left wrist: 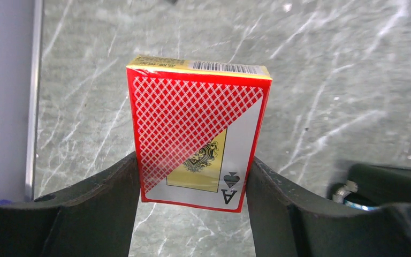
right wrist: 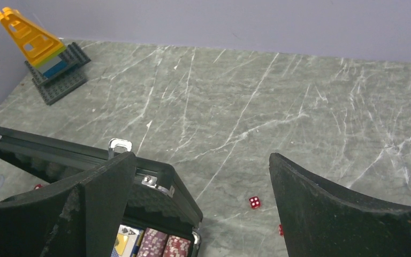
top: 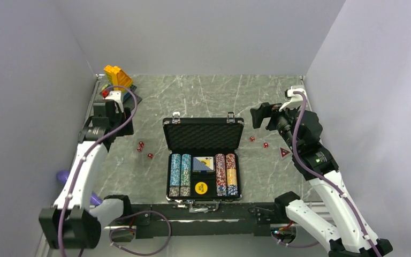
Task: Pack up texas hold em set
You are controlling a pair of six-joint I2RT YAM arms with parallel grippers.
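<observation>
Texas hold em set case (top: 203,135) lies open between the two tools, chip rows (top: 180,171) and one card deck (top: 203,164) seated inside. Left tool (left wrist: 192,171) is clamped on the red card deck (left wrist: 198,123); right tool (right wrist: 200,171) hangs spread, empty. Red dice (right wrist: 255,202) lie loose on the desk (right wrist: 299,96) under it. Deck, dice and closing seem left.

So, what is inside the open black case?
Four chip rows, one card deck and a round yellow disc. Anything under them is covered. The left hand holds a red deck outside.
</observation>
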